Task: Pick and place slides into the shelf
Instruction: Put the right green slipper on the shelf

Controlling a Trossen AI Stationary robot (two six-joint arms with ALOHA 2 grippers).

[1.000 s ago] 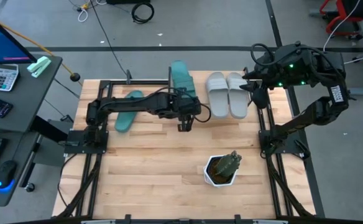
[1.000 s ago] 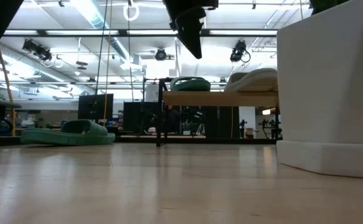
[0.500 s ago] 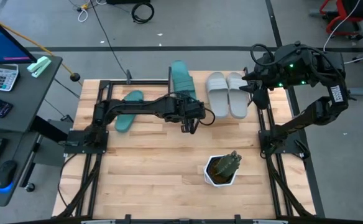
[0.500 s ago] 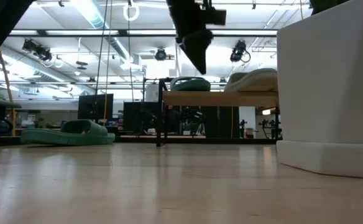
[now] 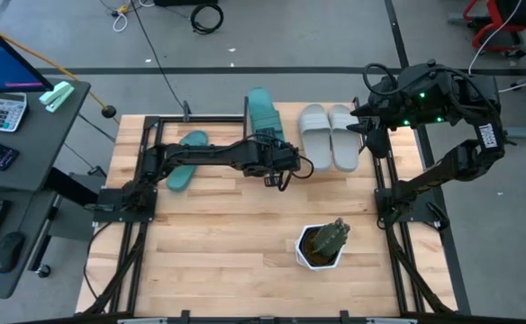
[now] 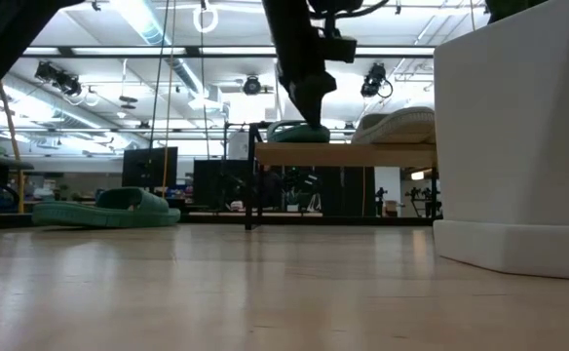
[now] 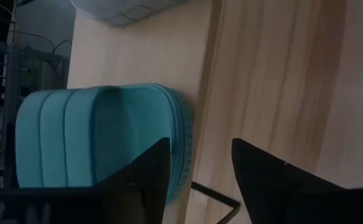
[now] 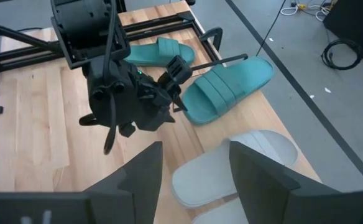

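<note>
One teal slide (image 5: 263, 112) lies sole-down on the shelf (image 6: 343, 153) at the table's far edge, with the grey pair (image 5: 331, 135) beside it on the plank. The second teal slide (image 5: 186, 160) lies flat on the table to the left. My left gripper (image 5: 276, 175) hangs open just in front of the shelf, near the shelved teal slide (image 7: 101, 137), touching nothing. My right gripper (image 5: 364, 126) waits open, raised at the shelf's right end above the grey slides (image 8: 231, 168).
A white pot with a plant (image 5: 321, 245) stands on the table's near right part and fills the right of the low view (image 6: 518, 136). Black frame rails run along the table's left and right sides. Bare tabletop lies between the pot and the shelf.
My left gripper has moved toward the table's far edge and a little to the right, closing in on the shelf and the teal slide on it, and has come down somewhat. The slides and the right arm have kept still.
</note>
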